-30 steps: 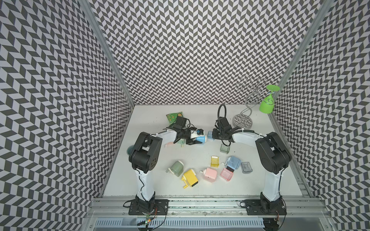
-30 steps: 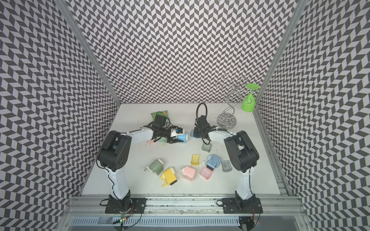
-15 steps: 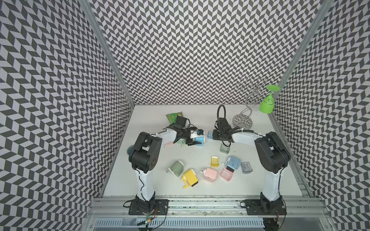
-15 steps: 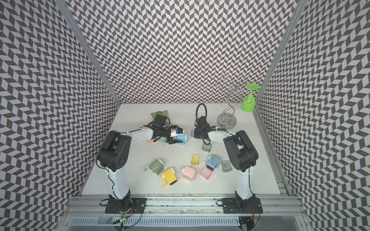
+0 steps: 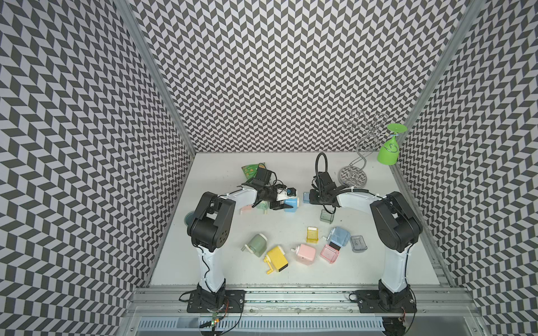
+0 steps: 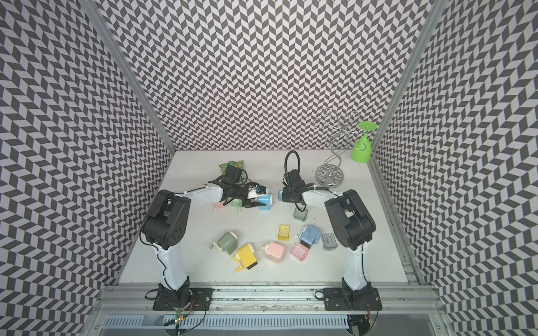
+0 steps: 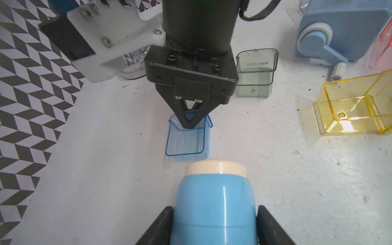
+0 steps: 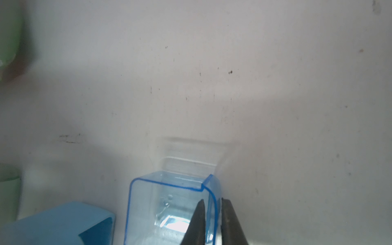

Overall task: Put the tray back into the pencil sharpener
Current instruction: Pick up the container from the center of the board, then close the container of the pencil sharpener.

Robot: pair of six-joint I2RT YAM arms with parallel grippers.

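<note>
In both top views my left gripper [image 5: 286, 201] [image 6: 259, 199] is shut on the pencil sharpener [image 5: 292, 202] [image 6: 266, 200], a light blue body with a cream end, low over the table's back middle. In the left wrist view the black fingers [image 7: 161, 229] press both sides of the pencil sharpener [image 7: 214, 201]. Just to its right the clear blue tray [image 5: 306, 197] [image 7: 186, 140] sits on the table. My right gripper [image 5: 311, 198] [image 8: 214, 212] is shut on one side wall of the tray [image 8: 165, 203]. The sharpener's open slot [image 8: 95, 231] faces the tray, a small gap away.
Green [image 5: 257, 245], yellow [image 5: 277, 259], pink [image 5: 305, 253] and blue [image 5: 339, 237] sharpeners lie in front, among yellow [image 5: 311, 234], pink [image 5: 329, 253], grey [image 5: 358, 243] and smoky [image 5: 326, 216] trays. A wire rack [image 5: 353, 174] with a green glass [image 5: 388, 151] stands back right.
My right gripper's jaws have closed in on the tray's wall. My left gripper loosened briefly and is tight on the sharpener again. Both arms have barely shifted.
</note>
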